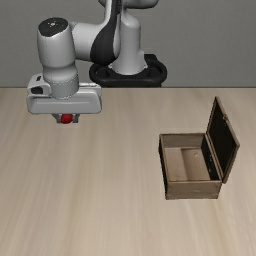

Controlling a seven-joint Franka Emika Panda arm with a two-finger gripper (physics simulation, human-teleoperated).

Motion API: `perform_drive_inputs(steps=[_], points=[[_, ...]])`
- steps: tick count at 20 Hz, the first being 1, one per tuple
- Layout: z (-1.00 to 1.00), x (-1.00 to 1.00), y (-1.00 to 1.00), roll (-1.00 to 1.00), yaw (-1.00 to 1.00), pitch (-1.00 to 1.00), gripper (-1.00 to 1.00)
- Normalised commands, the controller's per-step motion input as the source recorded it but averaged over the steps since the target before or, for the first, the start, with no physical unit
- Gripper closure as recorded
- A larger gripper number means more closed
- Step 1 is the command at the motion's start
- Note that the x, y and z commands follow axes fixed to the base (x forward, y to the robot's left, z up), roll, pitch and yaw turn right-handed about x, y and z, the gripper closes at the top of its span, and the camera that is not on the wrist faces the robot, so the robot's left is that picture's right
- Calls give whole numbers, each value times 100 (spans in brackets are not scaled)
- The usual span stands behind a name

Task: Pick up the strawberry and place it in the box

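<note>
Closest to us is the light brown wooden table, which runs right across the bottom of the view. A bit farther back, toward the exterior view's right, a small brown wooden box sits on it. Its lid is open. The lid stands up along the side of the box at the exterior view's right and leans a little outward. We can look straight down onto the brown floor of the box.

Well away from the box, at the exterior view's left, hangs the robot arm. It is white and grey, and it bends over from its round black base at the far edge of the table. At its end is a wide grey hand with the pincer pointing down.

The strawberry is a small red lump tucked right under that hand. The pincer is closed around it, with a short grey finger pressing on each side. We cannot tell if the strawberry rests on the table or hangs just above it. It is far from the box.
</note>
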Motion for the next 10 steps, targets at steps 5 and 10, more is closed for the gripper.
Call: perform_drive_inputs(steps=[5,10], points=[[100,0,0,0,0,0,100],[0,0,100,0,0,0,100]])
